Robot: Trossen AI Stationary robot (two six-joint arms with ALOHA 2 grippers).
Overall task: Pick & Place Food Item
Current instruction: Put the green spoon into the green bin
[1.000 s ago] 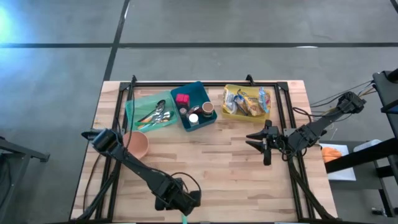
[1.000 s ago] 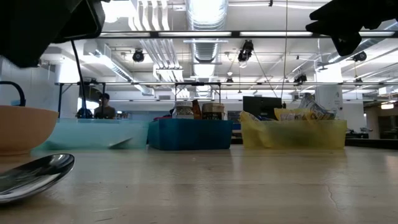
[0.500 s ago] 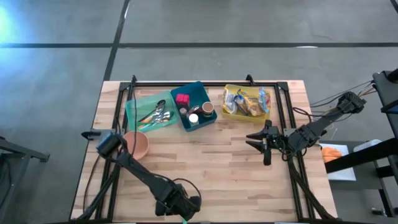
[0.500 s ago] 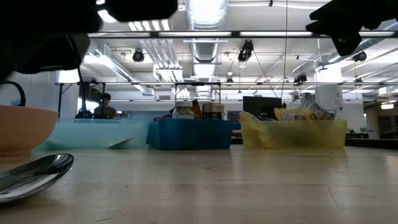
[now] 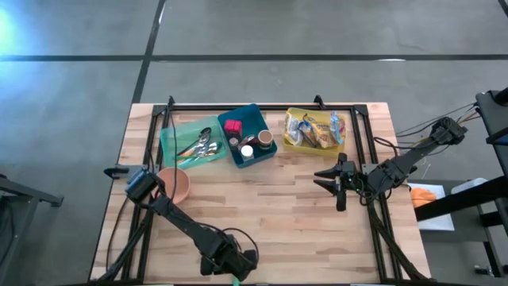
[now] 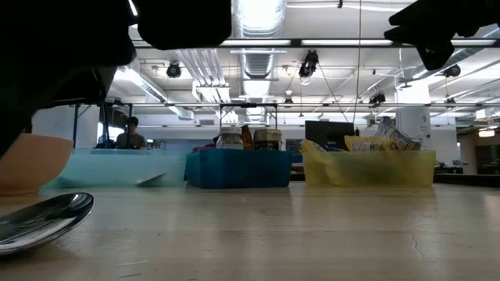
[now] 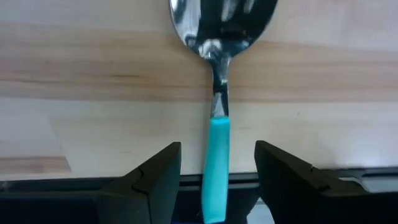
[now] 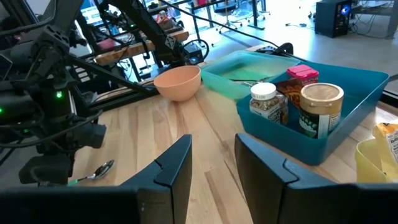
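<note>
A metal spoon [image 7: 219,37] with a teal handle [image 7: 216,168] lies flat on the wooden table at its near edge, the handle end reaching out over the edge. My left gripper [image 7: 217,149] hangs over it, pointing steeply down and open, one finger on each side of the handle without touching it. The same gripper [image 5: 228,260] shows in the high view near the table's front. My right gripper [image 5: 319,179] hovers open and empty at the table's right side. Food packets fill a yellow bin [image 5: 315,131].
A blue bin [image 5: 248,135] with jars and a red-lidded box, a teal tray [image 5: 190,144] with cutlery, and the yellow bin stand along the far side. A pinkish bowl [image 5: 175,184] sits at the left. The middle of the table [image 5: 278,214] is bare wood.
My left gripper has sunk toward the spoon at the table's near edge, staying open. The spoon has not moved.
</note>
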